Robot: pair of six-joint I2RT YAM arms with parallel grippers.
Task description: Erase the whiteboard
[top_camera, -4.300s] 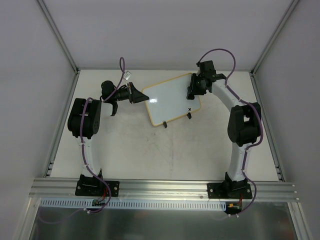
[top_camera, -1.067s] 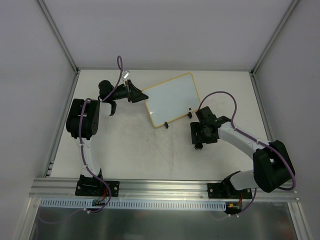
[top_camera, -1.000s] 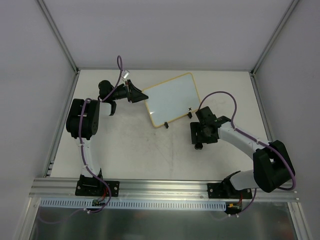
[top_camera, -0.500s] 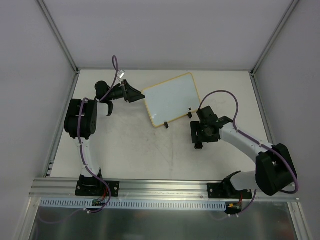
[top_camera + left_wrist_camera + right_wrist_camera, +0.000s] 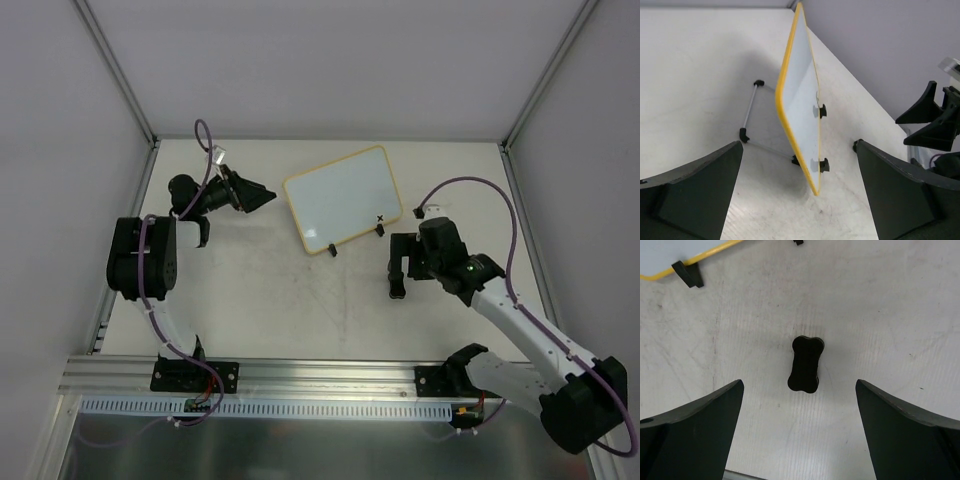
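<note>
The whiteboard [image 5: 343, 198] stands propped at the far centre of the tabletop [image 5: 260, 300]: probably light, stiff, slick-faced, best held by its rim [image 5: 785, 85]. Left end effector [image 5: 799, 145] and right end effector [image 5: 800, 382] gape wide, empty.

Pale walls [image 5: 330, 60] — scuffed white table [image 5: 300, 310], aluminium rail [image 5: 330, 378].

No legible text; tiny black mark [image 5: 380, 218] on the whiteboard [image 5: 345, 195]
</note>
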